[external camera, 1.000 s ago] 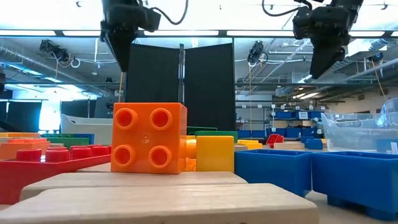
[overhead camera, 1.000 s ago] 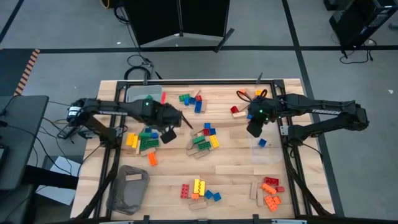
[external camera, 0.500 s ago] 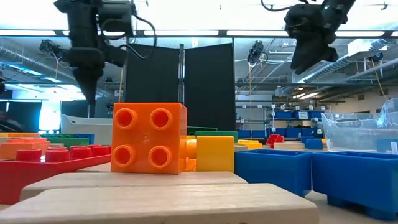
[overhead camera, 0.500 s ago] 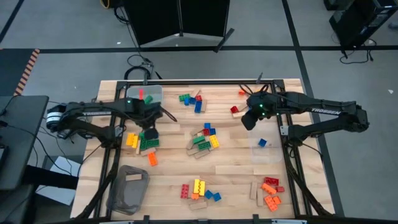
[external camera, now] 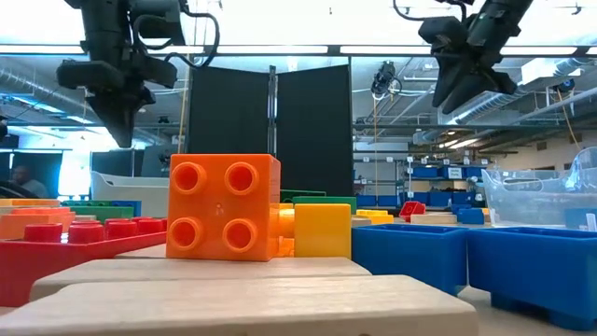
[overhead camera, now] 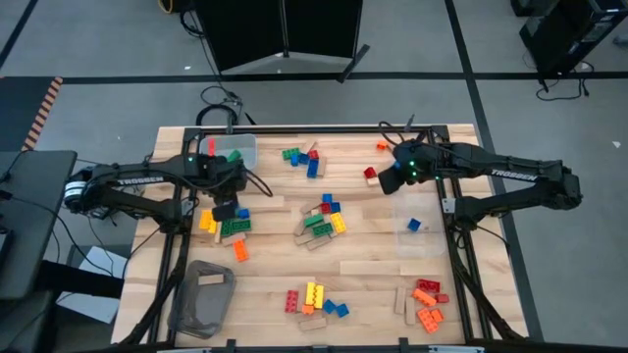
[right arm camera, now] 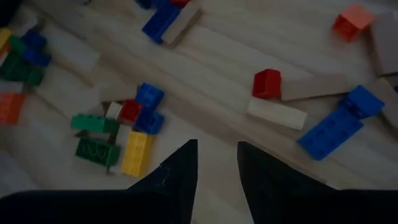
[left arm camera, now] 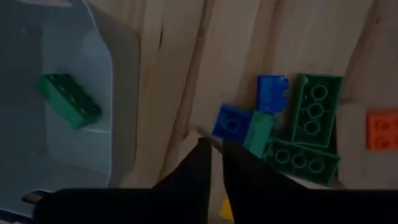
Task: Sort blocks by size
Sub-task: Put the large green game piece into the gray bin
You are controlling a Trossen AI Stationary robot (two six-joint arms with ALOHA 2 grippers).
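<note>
The blocks lie in several groups on the wooden table [overhead camera: 363,265]. My left gripper [overhead camera: 225,208] hangs shut and empty above the left group of green, blue, yellow and orange bricks [overhead camera: 232,226], which also shows in the left wrist view [left arm camera: 298,134]. My right gripper [overhead camera: 390,180] is open and empty above the table, beside a red brick [overhead camera: 370,175]. Its wrist view shows that red brick [right arm camera: 267,83], tan wooden pieces [right arm camera: 277,113] and the middle group [right arm camera: 118,134]. In the low view the left gripper [external camera: 121,126] and the right gripper [external camera: 457,93] both hang well above the bricks.
A clear bin [overhead camera: 228,149] at the far left holds a green brick [left arm camera: 68,101]. A clear container [overhead camera: 412,235] at the right holds a blue brick. A grey bin [overhead camera: 201,294] stands at the near left. More brick groups lie far [overhead camera: 302,159], middle [overhead camera: 322,221] and near [overhead camera: 314,299] [overhead camera: 427,299].
My left gripper has swung from near the table's middle toward the left edge and now hangs over the left group of bricks. My right gripper has gone a little toward the far edge and the red brick. No brick has moved.
</note>
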